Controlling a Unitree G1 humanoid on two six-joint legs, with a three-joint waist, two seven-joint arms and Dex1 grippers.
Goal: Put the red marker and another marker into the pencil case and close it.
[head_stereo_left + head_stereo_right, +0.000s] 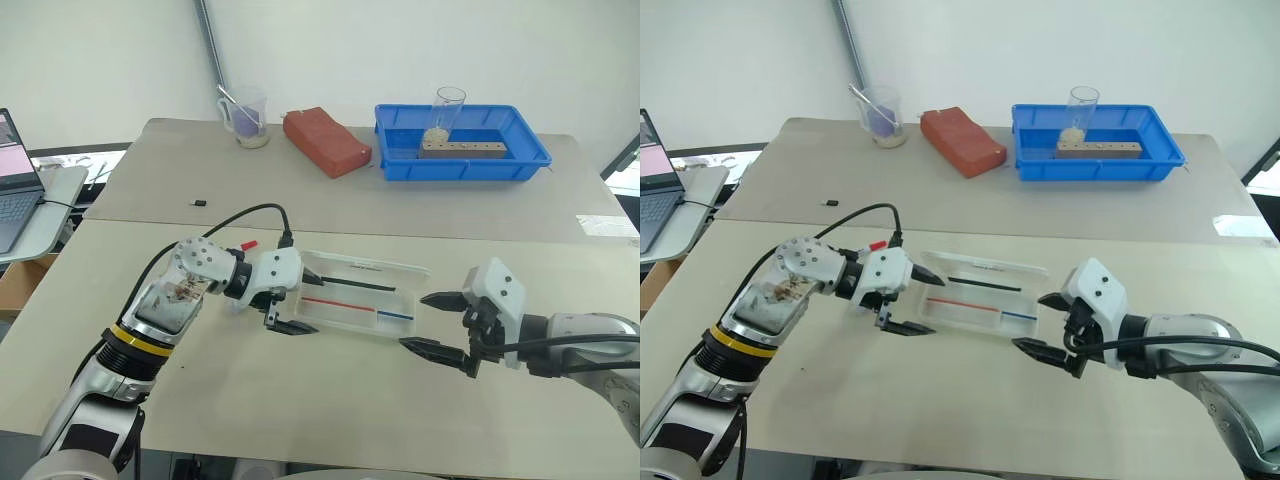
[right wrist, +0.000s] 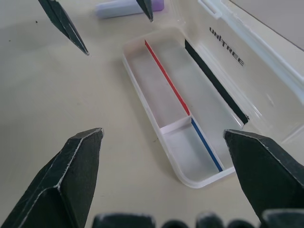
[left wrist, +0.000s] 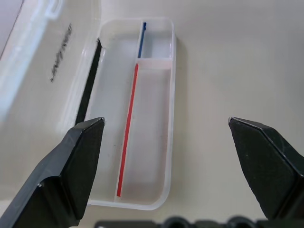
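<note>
Pencil case (image 1: 355,300) lid-open between two released pincers, left (image 1: 291,300), right (image 1: 437,322), lavender marker (image 2: 124,7) beside left pincer

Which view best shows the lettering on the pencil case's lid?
The right wrist view: the black lettering on the open lid of the pencil case is readable there. The left wrist view shows it at a slant near the edge. In both eye views it is only a small dark mark.

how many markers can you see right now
2, possibly more hidden. The lavender highlighter lies on the table just beyond the open pencil case. The red marker's red end shows behind the left hand.
</note>
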